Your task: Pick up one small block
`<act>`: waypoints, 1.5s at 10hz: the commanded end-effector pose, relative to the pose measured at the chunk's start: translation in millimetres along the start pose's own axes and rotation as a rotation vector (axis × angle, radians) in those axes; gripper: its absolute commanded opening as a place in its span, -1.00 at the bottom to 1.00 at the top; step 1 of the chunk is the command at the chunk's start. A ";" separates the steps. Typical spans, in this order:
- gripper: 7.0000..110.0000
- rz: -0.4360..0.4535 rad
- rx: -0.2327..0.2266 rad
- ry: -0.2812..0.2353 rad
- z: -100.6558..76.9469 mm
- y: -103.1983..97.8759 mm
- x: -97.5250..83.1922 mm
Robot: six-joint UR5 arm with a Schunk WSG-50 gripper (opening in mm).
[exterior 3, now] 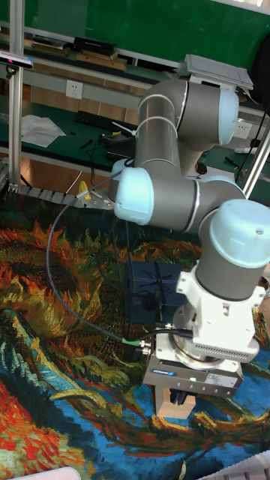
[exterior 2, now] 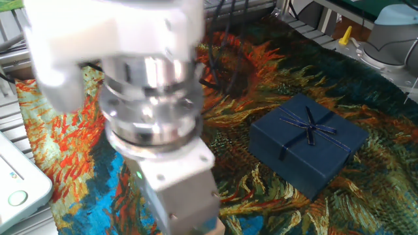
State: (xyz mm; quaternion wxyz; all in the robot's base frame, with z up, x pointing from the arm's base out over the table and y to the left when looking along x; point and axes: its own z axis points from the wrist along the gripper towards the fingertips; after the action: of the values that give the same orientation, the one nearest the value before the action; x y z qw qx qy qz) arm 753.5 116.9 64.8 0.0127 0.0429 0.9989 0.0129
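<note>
Painted-pattern cloth [exterior 2: 366, 170] over table, green wall [exterior 3: 127, 30], metal shelving [exterior 3: 67, 75] behind

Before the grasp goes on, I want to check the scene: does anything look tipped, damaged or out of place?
Nothing stands out. The blue gift box sits flat on the painted cloth, its ribbon tied. The gripper is right over the small block, which is mostly hidden, so its pose cannot be judged.

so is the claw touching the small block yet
Cannot tell. In the tall fixed view the claw sits right over the small block, its dark fingertips showing against it; in the fixed view its blurred body covers the block.
</note>
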 end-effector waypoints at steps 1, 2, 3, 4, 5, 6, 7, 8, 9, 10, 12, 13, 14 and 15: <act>-1.00 -0.031 0.082 -0.018 -5.7 -4.9 12.7; -1.00 -0.058 0.046 -0.042 -7.7 0.8 5.3; -1.00 -0.087 0.040 -0.053 -7.6 -2.5 -0.5; -1.00 -0.081 0.035 -0.049 -6.5 -2.6 0.2; -1.00 -0.076 0.006 -0.047 -4.2 6.2 1.7; -0.71 -0.066 -0.014 -0.043 -3.0 11.2 3.1; -0.71 -0.072 -0.013 -0.039 -3.5 9.7 4.5; -0.71 -0.068 -0.005 -0.022 -4.2 7.3 9.0; -0.28 -0.077 -0.013 -0.003 -4.4 8.3 14.5; -0.28 -0.083 -0.020 0.017 -1.9 6.4 22.6; -0.28 -0.055 -0.026 0.020 6.7 -0.7 30.0; 0.15 -0.043 -0.028 0.031 9.3 2.7 36.7; 0.15 -0.046 -0.038 0.026 11.3 7.9 39.4; 0.15 -0.059 -0.055 0.017 9.7 12.6 38.7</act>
State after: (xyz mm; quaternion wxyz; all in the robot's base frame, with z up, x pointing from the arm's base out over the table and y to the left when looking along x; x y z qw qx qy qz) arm 722.7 125.0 56.1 0.0060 0.0116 0.9996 0.0240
